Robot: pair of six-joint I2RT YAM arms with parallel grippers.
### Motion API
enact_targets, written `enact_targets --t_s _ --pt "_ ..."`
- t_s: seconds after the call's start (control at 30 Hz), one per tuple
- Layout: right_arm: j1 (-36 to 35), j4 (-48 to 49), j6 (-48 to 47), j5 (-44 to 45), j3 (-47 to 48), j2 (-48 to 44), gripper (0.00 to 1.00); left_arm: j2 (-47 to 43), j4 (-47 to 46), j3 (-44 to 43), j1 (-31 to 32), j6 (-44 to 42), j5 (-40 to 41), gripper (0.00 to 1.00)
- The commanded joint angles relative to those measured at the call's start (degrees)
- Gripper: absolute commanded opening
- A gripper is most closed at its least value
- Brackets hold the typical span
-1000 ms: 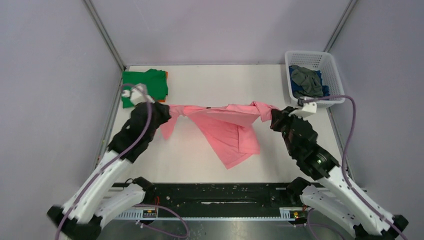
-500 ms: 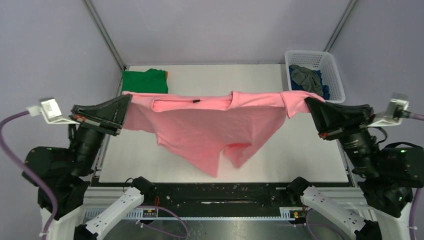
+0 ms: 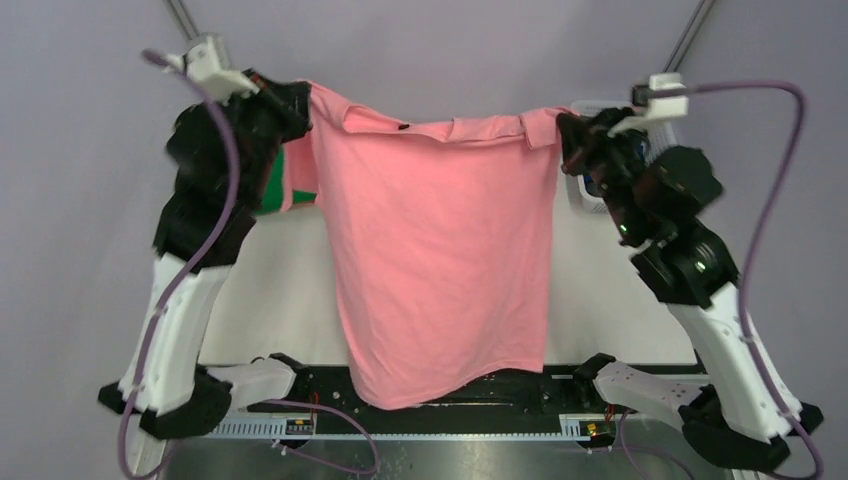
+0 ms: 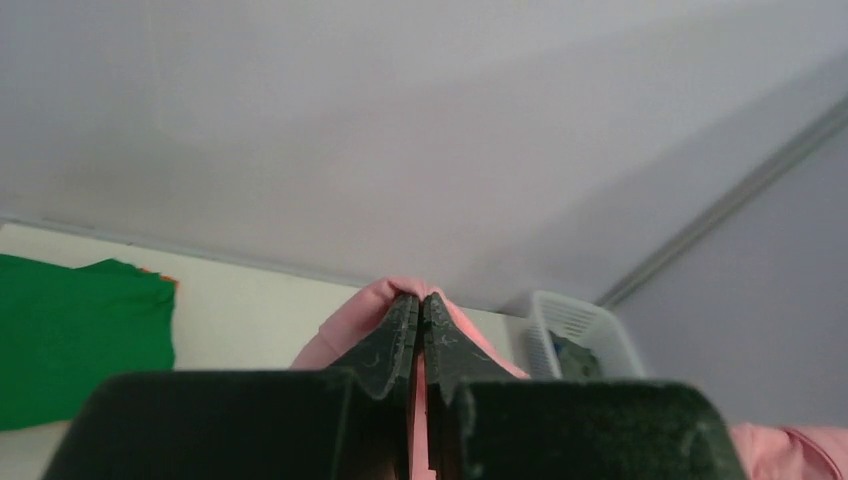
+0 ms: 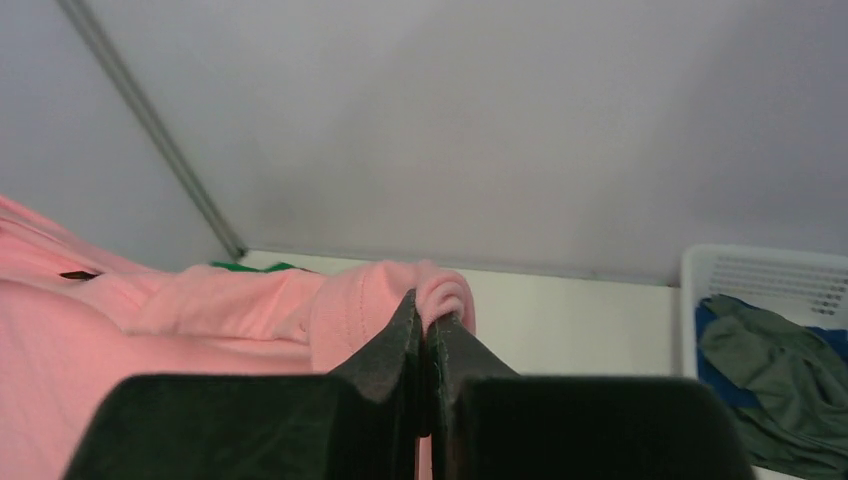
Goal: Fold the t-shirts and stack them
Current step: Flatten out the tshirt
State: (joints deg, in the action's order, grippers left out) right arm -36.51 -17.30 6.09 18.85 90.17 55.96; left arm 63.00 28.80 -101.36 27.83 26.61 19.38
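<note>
The soft pink short-sleeved cloth t-shirt [image 3: 440, 250] hung full length in the air, its hem nearest, over the near edge of the white table [image 3: 270, 290]. The left gripper [image 4: 420, 302] had its jaws pressed together on a fold of the shirt's left shoulder. The right gripper [image 5: 426, 312] was clamped likewise on the bunched right shoulder. Both were raised high and well apart, with the neckline sagging between them. Farther back, a green cloth t-shirt [image 4: 80, 330] lay flat at the far left. At the far right, a white plastic lattice basket [image 5: 760, 275] held a grey shirt [image 5: 790, 365] over a blue one [image 5: 712, 370].
</note>
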Motion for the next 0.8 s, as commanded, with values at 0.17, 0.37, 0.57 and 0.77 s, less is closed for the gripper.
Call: enact_targets --t_s 0.17,0.37,0.57,0.77 --pt "10.65 5.83 -8.34 1.86 14.18 15.37 0.0 20.45 3.75 -24.71 -9.8 -3.61 -5.11 0.0" --pt "11.28 2.82 -6.47 -3.04 25.32 18.17 0.0 22.21 4.28 -34.46 -9.82 -5.6 -8.2 0.0" --pt "11.29 3.01 -2.92 -8.6 4.65 6.2 0.0 6.79 -2.91 -2.43 -9.87 -4.11 -10.33 0.0" --pt "11.29 7.25 13.59 -16.08 -37.24 -13.87 0.0 -13.13 -16.17 44.34 -9.82 10.07 -11.95 0.0"
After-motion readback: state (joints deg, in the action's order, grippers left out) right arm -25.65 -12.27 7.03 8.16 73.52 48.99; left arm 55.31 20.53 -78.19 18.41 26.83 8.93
